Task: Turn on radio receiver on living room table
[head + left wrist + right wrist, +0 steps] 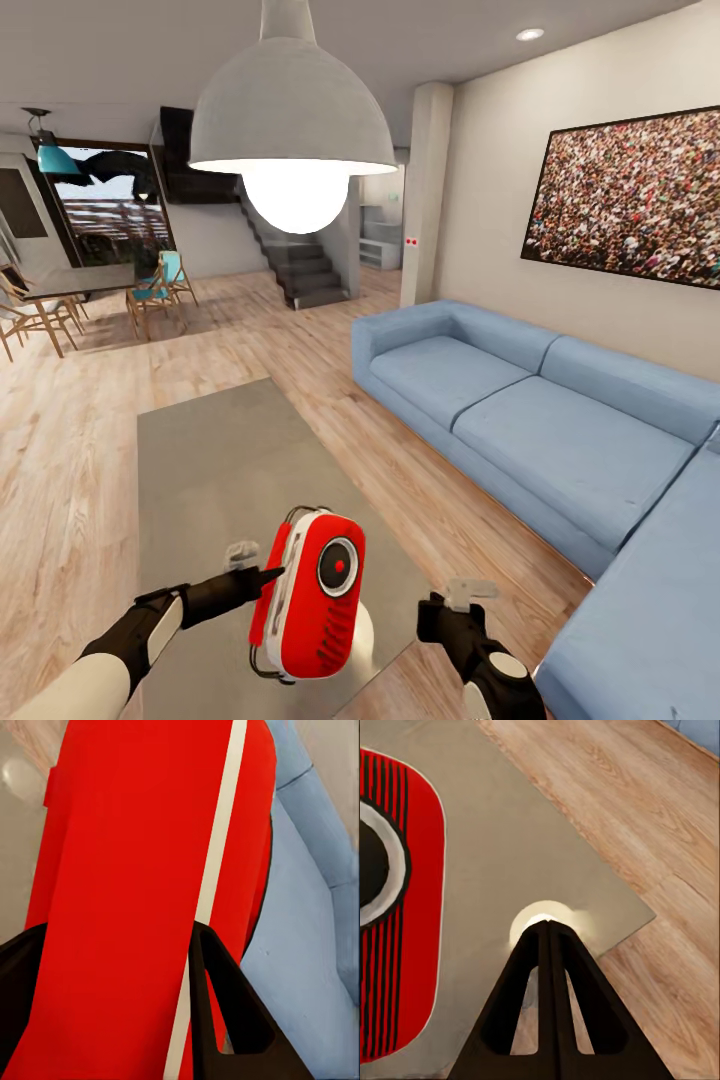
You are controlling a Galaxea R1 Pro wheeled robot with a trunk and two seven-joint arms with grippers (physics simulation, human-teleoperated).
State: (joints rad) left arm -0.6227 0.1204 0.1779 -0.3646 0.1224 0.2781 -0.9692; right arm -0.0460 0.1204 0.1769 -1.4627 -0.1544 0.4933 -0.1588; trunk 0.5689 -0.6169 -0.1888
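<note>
The red radio receiver (310, 600) with white trim is held up in the air above the near end of the grey glassy table (220, 450); its round dark dial shows a red centre. My left gripper (265, 577) reaches in from the left, its fingers gripping the radio. In the left wrist view the fingers (225, 1012) are closed on the radio's red body (135, 870). My right gripper (437, 615) hovers over the table's near right corner, shut and empty (547, 934), with the radio's grille (405, 907) beside it and apart from it.
A blue L-shaped sofa (520, 400) runs along the right wall under a large crowd photo (630, 195). A white dome pendant lamp (292, 110) hangs ahead. Far left stand a dining table and wooden chairs (70, 290); stairs (300, 265) rise at the back. Wood floor surrounds the table.
</note>
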